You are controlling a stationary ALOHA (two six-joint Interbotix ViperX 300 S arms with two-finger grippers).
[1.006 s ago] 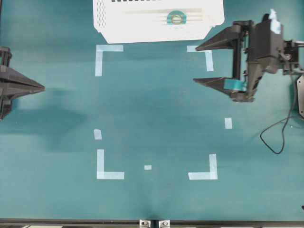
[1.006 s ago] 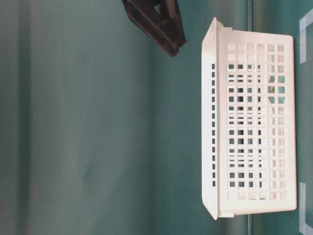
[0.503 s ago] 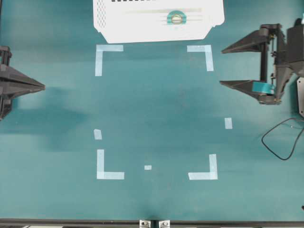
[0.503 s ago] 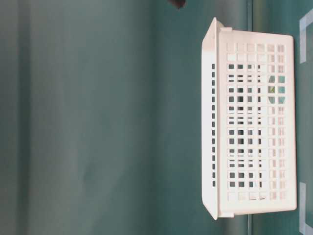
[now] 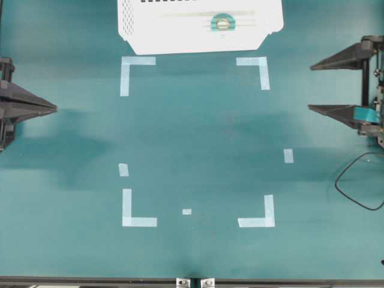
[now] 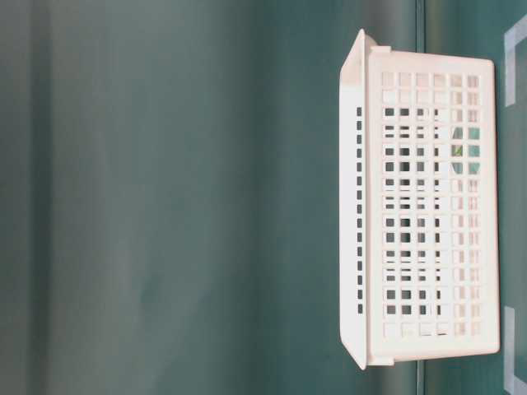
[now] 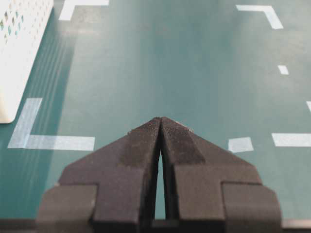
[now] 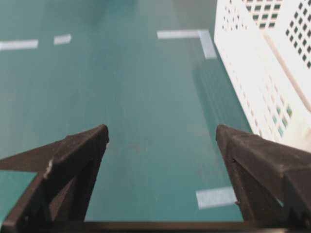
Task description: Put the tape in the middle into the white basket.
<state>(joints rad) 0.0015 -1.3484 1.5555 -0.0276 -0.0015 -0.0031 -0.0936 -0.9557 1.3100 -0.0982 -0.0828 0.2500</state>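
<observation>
The tape (image 5: 222, 23), a small teal roll with a tan core, lies flat inside the white basket (image 5: 144, 37) at the table's far edge. A hint of it shows green through the basket's lattice (image 6: 463, 150) in the table-level view. My right gripper (image 5: 311, 87) is open and empty at the far right, well away from the basket; in its wrist view (image 8: 162, 133) the basket wall (image 8: 252, 73) stands ahead on the right. My left gripper (image 5: 54, 109) is shut and empty at the far left, its tips (image 7: 161, 119) together above the mat.
White tape corner marks (image 5: 128, 72) (image 5: 259, 67) (image 5: 135, 211) (image 5: 259, 215) frame a square on the teal mat, with small strips (image 5: 288, 155) (image 5: 123, 170) (image 5: 186, 211). A black cable (image 5: 355, 180) loops at the right edge.
My right gripper has drawn back to the right, away from the basket, still open. It has left the table-level view. The tape stays in the basket. The left arm has not moved.
</observation>
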